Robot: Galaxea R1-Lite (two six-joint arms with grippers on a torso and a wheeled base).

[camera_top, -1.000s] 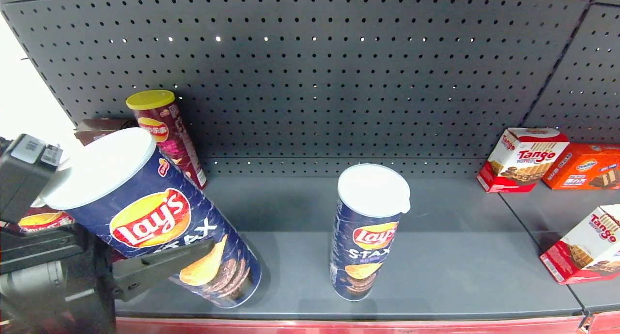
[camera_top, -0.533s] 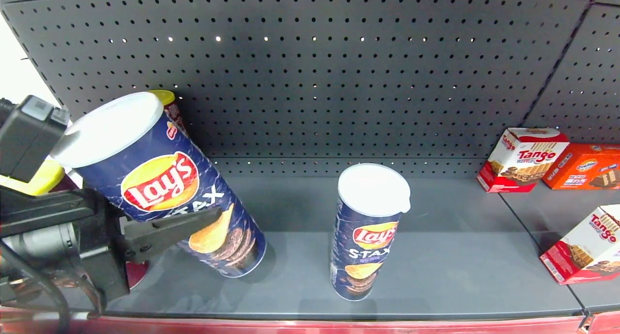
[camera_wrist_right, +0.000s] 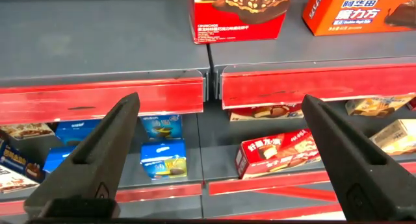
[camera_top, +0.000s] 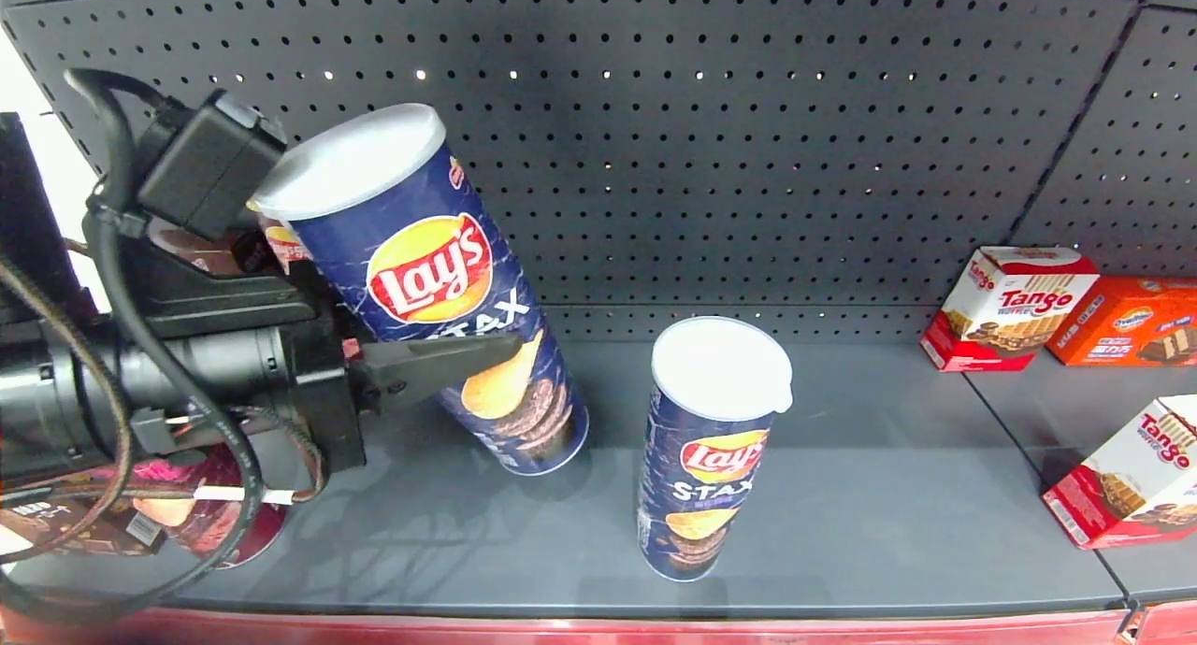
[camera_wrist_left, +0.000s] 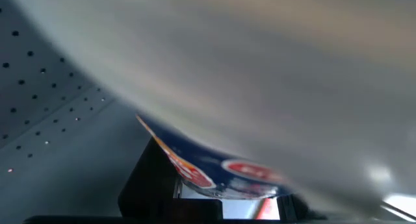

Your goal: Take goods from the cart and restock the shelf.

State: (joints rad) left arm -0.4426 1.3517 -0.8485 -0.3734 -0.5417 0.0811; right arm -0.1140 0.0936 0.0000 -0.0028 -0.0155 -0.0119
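A blue chip can (camera_top: 425, 271) with a white lid is tilted over the grey shelf (camera_top: 870, 495), lid toward the upper left and base low near the shelf's middle. My left gripper (camera_top: 458, 332) is shut on the lower half of it, one dark finger (camera_top: 439, 365) across its front. Up close in the left wrist view, that can (camera_wrist_left: 227, 172) is a blur. A second blue can (camera_top: 711, 449) stands upright just to the right, apart from the held one. My right gripper (camera_wrist_right: 221, 178) is open with nothing between its fingers, facing lower shelves with red rails (camera_wrist_right: 104, 97).
Wafer boxes (camera_top: 1015, 304) and an orange box (camera_top: 1127, 322) stand at the back right, with another wafer box (camera_top: 1136, 472) nearer the front. A maroon can (camera_top: 220, 523) stands at the front left under my arm. The pegboard wall (camera_top: 701, 159) closes the back.
My left gripper has carried the blue can up and to the right, farther onto the shelf and closer to the standing can. The can is now less tilted.
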